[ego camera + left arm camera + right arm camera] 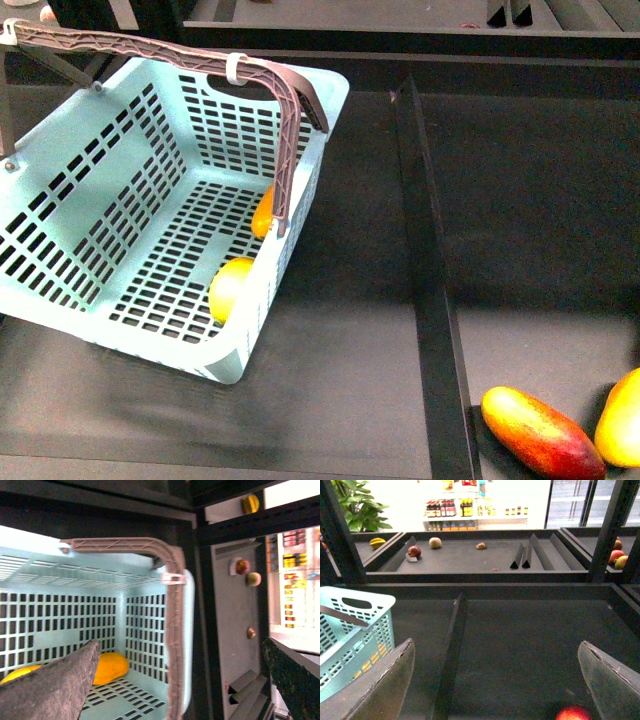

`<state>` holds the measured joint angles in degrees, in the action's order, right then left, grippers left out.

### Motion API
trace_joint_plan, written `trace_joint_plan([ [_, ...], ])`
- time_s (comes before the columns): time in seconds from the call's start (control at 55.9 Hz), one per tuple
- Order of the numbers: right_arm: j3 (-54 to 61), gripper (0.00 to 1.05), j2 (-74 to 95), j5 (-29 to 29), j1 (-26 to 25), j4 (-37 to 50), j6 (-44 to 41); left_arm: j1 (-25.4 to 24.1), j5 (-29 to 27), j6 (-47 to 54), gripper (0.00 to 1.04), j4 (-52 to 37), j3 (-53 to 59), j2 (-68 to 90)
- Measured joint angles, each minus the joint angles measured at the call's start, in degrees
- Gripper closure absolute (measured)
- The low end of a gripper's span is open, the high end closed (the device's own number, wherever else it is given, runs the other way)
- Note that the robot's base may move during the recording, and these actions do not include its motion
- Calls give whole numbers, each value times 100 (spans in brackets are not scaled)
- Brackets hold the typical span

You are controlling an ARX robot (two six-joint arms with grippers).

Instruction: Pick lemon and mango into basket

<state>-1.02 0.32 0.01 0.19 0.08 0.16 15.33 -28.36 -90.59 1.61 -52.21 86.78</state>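
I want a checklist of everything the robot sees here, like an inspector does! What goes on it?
Surface: dark black shelf tray with a raised black divider.
Job's things: light teal slotted plastic basket with brown ribbed handle; pale-yellow oval lemon and deep yellow-orange mango both lie inside it.
Clutter: elongated red-orange mango and another yellow-orange fruit right of the divider; small red fruit below the right hand.
Grippers: left hand open, over the basket; right hand open, over bare shelf, holding nothing.
Cables: nothing seen.
Surroundings: farther black shelves with scattered fruit, green plant, bright shop shelves with bottles.
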Motion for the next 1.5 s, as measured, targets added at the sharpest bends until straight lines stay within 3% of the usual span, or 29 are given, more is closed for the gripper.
trace_joint_plan([
  [0.089, 0, 9, 0, 0, 0, 0, 0, 153, -173, 50, 7, 7, -208, -236],
  [0.179, 0, 9, 0, 9, 0, 0, 2, 22, 1058, 2107, 22, -2260, 542, -498],
  [0.233, 0, 9, 0, 13, 0, 0, 0, -98, 1467, 4059, 32, -3526, 1217, -675],
  [0.286, 0, 9, 0, 11, 0, 0, 0, -201, 1585, 5333, 41, -4207, 1707, -855],
  [0.34, 0, 9, 0, 11, 0, 0, 0, -376, 1707, 7215, 55, -4682, 2260, -1200],
  [0.429, 0, 9, 0, 9, 0, 0, 0, -581, 1902, 8417, 76, -4848, 2892, -1661],
  [0.537, 0, 9, 0, 11, 0, 0, 0, -748, 2105, 8830, 101, -4887, 3464, -2122],
  [0.93, 0, 9, 0, 11, 0, 0, 0, -1502, 2793, 8988, 101, -4376, 4592, -3786],
  [1.163, 0, 9, 0, 7, 0, 0, 0, -1508, 2830, 8992, 101, -3862, 4878, -4588],
  [1.252, 0, 9, -2, 9, 0, 0, 0, -1508, 2835, 8994, 101, -4037, 5086, -4682],
  [1.503, 0, 9, 0, 9, 0, 0, 0, -1508, 2835, 8996, 101, -3187, 5132, -5611],
])
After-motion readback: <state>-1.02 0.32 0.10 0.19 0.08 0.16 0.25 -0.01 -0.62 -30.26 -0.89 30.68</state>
